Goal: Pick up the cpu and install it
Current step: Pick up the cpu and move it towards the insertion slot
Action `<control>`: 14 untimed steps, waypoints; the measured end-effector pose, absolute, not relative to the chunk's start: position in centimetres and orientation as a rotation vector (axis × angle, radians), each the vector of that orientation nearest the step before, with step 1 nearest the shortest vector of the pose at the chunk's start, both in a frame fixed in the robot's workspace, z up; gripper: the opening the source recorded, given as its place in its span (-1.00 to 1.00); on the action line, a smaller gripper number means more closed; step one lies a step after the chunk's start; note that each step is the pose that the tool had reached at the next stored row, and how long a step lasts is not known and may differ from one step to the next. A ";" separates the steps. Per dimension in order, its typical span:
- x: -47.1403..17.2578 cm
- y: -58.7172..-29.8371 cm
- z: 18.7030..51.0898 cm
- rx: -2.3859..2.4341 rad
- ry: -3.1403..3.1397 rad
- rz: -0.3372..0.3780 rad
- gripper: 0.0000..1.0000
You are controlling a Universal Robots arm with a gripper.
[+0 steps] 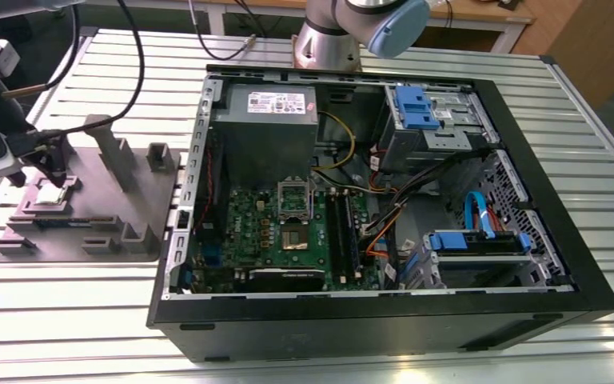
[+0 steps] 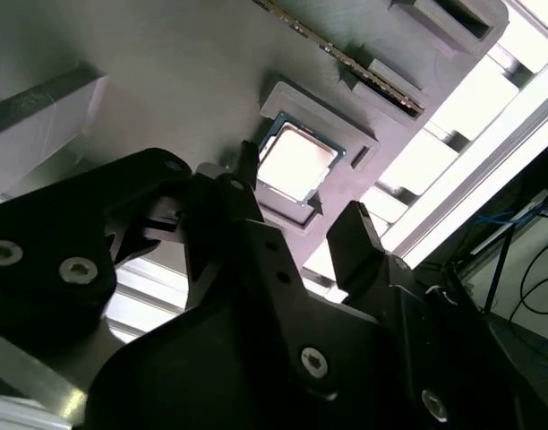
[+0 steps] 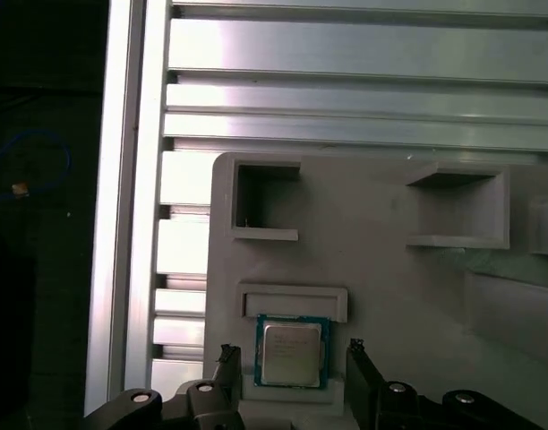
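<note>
Black fingers [image 3: 359,381] of your claw [image 2: 299,184] stand apart, one either side of the cpu [image 3: 292,351], neither touching it as far as both wrist views show. That chip lies flat, metal top up, in a shallow pocket of the grey fixture plate [image 1: 153,204]; in the exterior view the plate sits on the slatted worktop [image 1: 73,320] at nine o'clock from the open computer case [image 1: 392,328]. Watch the pocket walls: if you come down off-centre, a fingertip may land on the rim instead of beside the chip. Close unevenly and one finger could push first, tipping the cpu or leaving a crooked, weak grip on its thin edges.
</note>
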State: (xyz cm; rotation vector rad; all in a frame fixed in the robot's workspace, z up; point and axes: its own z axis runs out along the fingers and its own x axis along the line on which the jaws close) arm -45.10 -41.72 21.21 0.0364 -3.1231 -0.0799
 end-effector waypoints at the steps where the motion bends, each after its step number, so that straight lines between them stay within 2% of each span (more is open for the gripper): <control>1: -45.1 -41.7 21.2 0.036 -3.123 -0.080 0.08; 2: -45.1 -41.7 21.1 0.033 -3.124 -0.080 0.21; 14: -45.1 -41.7 19.8 0.009 -3.124 -0.080 0.21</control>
